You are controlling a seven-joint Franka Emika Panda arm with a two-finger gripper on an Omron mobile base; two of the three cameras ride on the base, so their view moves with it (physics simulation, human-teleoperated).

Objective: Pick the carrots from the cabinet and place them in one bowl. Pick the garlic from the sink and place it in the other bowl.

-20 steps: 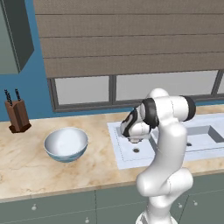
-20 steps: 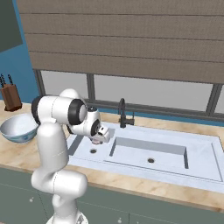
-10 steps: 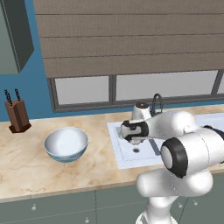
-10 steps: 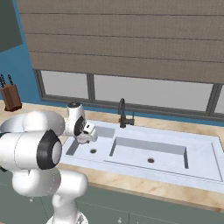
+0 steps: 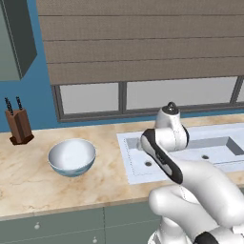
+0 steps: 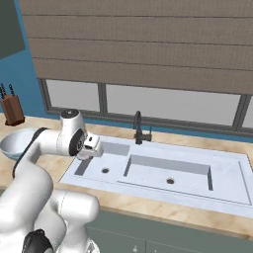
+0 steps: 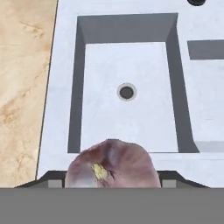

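The garlic (image 7: 111, 168), a pinkish-white bulb, sits between my fingertips (image 7: 49, 178), so my gripper (image 7: 111, 180) is shut on it. In the hand view it hangs above the small left basin of the sink (image 7: 61, 65), short of the drain hole. From the right base view my gripper (image 6: 93, 147) hovers over the left end of the sink (image 6: 227, 190). The light blue bowl (image 5: 71, 157) stands on the counter left of the sink (image 5: 129, 164), and it peeks out behind my arm as the light blue bowl (image 6: 14, 143). The grey-green cabinet (image 5: 14, 40) hangs at the upper left.
A knife block (image 5: 19, 126) stands at the back left of the marble counter (image 5: 28, 188). A dark faucet (image 6: 139, 128) rises behind the sink. The window and its blinds close off the back. My own bent arm covers much of the foreground.
My arm has folded down toward the cameras and its elbow now fills the foreground. The hand has drifted slightly left over the sink's left end, still holding the garlic.
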